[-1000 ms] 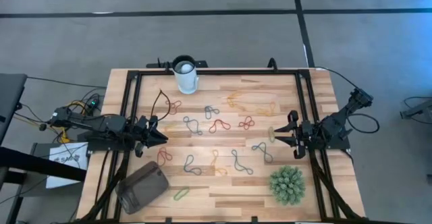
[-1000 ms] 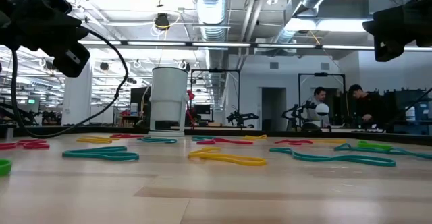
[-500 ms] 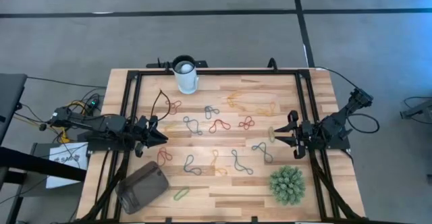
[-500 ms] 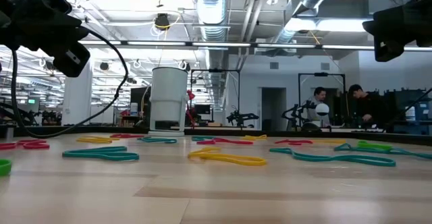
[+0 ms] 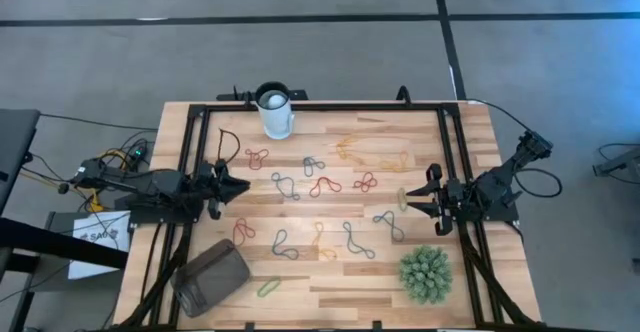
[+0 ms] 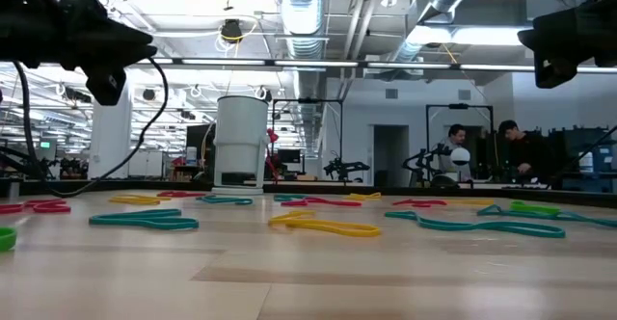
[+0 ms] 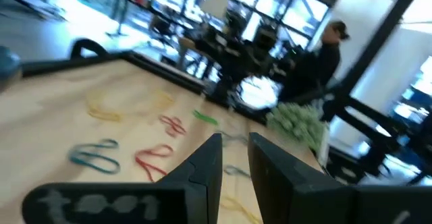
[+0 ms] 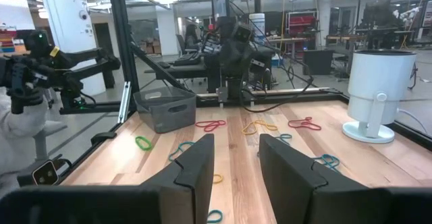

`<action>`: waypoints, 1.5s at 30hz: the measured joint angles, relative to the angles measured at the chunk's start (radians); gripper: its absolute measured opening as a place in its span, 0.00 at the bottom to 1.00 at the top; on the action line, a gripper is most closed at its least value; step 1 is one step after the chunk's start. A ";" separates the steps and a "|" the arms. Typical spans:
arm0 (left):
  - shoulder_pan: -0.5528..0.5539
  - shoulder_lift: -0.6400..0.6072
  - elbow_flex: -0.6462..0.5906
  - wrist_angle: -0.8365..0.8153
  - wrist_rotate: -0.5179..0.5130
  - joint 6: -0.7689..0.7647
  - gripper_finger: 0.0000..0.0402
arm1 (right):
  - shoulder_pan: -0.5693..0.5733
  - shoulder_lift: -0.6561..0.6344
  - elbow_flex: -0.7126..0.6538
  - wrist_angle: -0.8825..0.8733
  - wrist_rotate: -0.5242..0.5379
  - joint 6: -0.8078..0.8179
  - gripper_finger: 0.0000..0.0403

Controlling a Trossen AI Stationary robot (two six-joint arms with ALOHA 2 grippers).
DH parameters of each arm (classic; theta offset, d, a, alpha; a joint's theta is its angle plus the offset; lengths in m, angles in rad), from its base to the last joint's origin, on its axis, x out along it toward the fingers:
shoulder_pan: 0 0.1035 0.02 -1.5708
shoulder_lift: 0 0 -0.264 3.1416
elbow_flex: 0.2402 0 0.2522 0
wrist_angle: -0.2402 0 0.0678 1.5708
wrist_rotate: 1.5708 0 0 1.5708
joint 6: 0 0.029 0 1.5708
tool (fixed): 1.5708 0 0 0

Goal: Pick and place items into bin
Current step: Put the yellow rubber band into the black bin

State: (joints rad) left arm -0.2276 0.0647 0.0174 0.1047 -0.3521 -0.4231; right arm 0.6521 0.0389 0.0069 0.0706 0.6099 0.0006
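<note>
Wooden slatted table [image 5: 330,282], thin looped bands [image 5: 325,185]

Grey floor [image 5: 300,52]; exposed ceiling ducts [image 6: 318,2] under bright lights.

Bands [image 5: 318,186] scattered mid-table, bin [image 5: 210,277] front-left corner, cup [image 5: 274,112] at back edge, plant ball [image 5: 425,274] front-right

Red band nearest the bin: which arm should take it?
Left. The left claw hovers at the table's left side, near the red band and the bin. The right claw is open but waits across the table, by the plant ball.
</note>
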 joint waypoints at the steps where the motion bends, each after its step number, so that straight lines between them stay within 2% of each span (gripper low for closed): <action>1: 0.000 0.000 0.000 0.001 -0.026 0.014 0.15 | 0.000 0.000 0.000 0.000 0.000 0.000 0.28; 7: 0.000 0.000 0.000 0.013 -0.187 0.128 0.15 | 0.000 0.000 0.000 0.000 0.000 0.000 0.28; 18: 0.000 0.000 0.000 0.018 -0.232 0.275 0.15 | 0.000 0.000 0.000 0.000 0.000 0.000 0.28; 23: 0.000 0.000 0.001 0.018 -0.381 0.289 0.15 | 0.000 0.000 0.000 0.000 0.000 -0.005 0.28; 27: 0.000 0.000 0.001 0.001 -0.447 0.332 0.15 | 0.000 0.000 0.000 0.004 0.001 -0.117 0.28; 32: 0.000 0.000 0.001 -0.013 -0.470 0.409 0.15 | 0.000 0.000 0.000 0.056 0.001 -0.131 0.28; 37: 0.000 0.000 0.001 -0.015 -0.471 0.406 0.15 | 0.000 0.000 0.000 0.143 0.001 -0.139 0.28; 40: 0.000 0.000 0.001 -0.015 -0.460 0.403 0.15 | 0.000 0.000 0.000 0.193 0.002 -0.086 0.28; 45: 0.000 0.001 0.080 -0.034 -0.419 0.438 0.15 | 0.000 0.001 0.017 0.341 0.127 -0.248 0.28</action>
State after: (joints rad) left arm -0.2276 0.0654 0.0970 0.0702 -0.7711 0.0153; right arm 0.6521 0.0395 0.0241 0.4119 0.7372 -0.2471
